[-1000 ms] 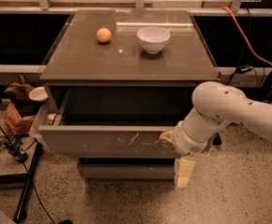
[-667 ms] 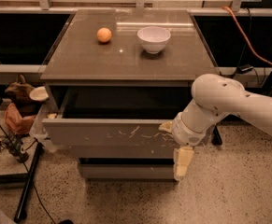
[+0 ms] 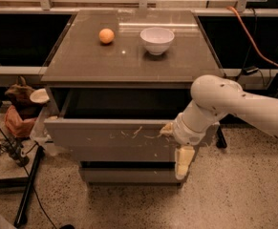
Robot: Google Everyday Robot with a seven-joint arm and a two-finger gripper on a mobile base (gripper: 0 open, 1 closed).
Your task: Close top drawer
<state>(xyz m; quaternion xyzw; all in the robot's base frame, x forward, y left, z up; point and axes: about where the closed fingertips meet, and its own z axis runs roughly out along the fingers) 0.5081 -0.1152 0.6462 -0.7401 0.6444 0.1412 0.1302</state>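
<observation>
The top drawer (image 3: 114, 140) stands partly pulled out of the grey cabinet, its flat front panel streaked with white scratch marks and its dark box interior showing behind. My gripper (image 3: 182, 160) hangs at the end of the white arm against the right end of the drawer front, pointing down past its lower edge. A second, plainer drawer front (image 3: 129, 174) sits below, sticking out a little.
On the cabinet top (image 3: 86, 66) stand an orange (image 3: 106, 36) and a white bowl (image 3: 157, 40). A stand with cables and a brown bundle (image 3: 19, 109) is at the left. An orange cable (image 3: 253, 37) runs at the right. Speckled floor lies in front.
My arm and gripper have shifted toward the cabinet, and the top drawer has slid in a little with them.
</observation>
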